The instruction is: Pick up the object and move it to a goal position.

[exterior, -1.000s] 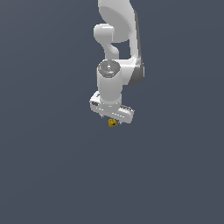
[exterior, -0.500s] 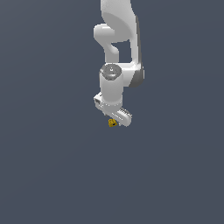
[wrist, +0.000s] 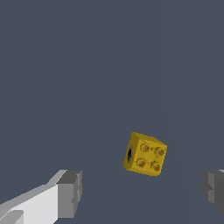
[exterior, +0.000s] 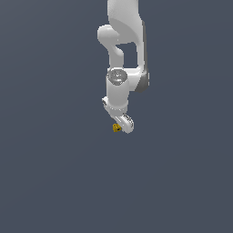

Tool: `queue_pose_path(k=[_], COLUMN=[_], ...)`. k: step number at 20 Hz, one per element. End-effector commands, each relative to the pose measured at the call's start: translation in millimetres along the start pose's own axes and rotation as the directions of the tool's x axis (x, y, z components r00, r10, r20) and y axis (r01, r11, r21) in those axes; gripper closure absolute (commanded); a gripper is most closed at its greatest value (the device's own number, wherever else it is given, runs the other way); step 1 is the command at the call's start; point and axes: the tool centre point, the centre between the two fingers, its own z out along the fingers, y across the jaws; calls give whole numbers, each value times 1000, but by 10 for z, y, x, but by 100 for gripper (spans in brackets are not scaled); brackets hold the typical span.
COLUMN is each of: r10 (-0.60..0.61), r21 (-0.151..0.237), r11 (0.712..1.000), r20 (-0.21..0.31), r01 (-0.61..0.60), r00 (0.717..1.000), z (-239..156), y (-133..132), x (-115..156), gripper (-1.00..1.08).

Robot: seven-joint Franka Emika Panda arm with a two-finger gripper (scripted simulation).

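Wrist has rotated since the earlier frames: the gripper [exterior: 122, 124], seen nearly broadside a second ago, now presents almost end-on in the exterior view, while the object [exterior: 117, 128] keeps its place at the gripper's tip, on the exterior view's left of it. Gripper is open; in the wrist view the two grey fingertips [wrist: 70, 193] stand wide apart with the object [wrist: 145, 154] between them, nearer one pad than the other and touching neither. You cannot tell from these views whether it rests on the surface [exterior: 54, 173] or how far below the pads it sits. Object reads as a small yellow-gold studded brick: four studs on one face, a dark hole in a side. Judge it rigid, very light, smooth-sided, likely to skid or twist if one pad arrives first. It sits skewed to the fingers' line. You should square the wrist to two opposite flat sides, avoid the studded face, centre it, then close gently.
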Motion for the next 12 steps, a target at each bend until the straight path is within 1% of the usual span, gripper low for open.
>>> queue_pose_path(k=[1, 6, 12], r10=[65, 165, 238], r21=[1, 2, 4], r11=[998, 986, 971], r20=[-4, -10, -14], r01=[-65, -165, -238], r00=[998, 986, 971], z=[47, 117, 168], y=[33, 87, 130], x=[-28, -72, -103], gripper=[-92, -92, -92])
